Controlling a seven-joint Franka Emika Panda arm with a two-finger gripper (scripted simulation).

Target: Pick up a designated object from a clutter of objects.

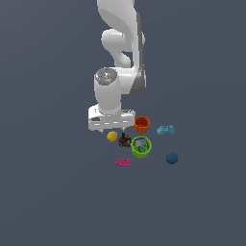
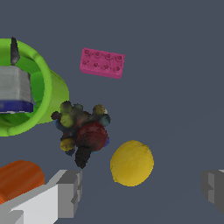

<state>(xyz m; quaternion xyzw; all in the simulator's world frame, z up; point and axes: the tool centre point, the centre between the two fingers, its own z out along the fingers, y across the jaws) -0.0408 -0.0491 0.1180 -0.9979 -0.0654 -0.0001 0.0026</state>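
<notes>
The designated object, a small lumpy yellow ball [image 1: 112, 136] [image 2: 131, 162], rests on the floor at the exterior view's left edge of the clutter of objects. My gripper [image 1: 112, 129] [image 2: 140, 190] hangs open just above it. In the wrist view one grey finger [image 2: 68, 192] shows on each side, and the ball lies between their lines with nothing gripped. A dark spiky piece [image 1: 125, 140] [image 2: 83, 129] sits close beside the ball.
An orange cup [image 1: 141, 125] [image 2: 19, 177] and a green cup [image 1: 141, 153] [image 2: 59, 89] holding a grey and blue item stand near the spiky piece. A pink brick [image 1: 123, 162] [image 2: 102, 63], a cyan block [image 1: 165, 129] and a dark blue ball [image 1: 172, 157] lie farther off.
</notes>
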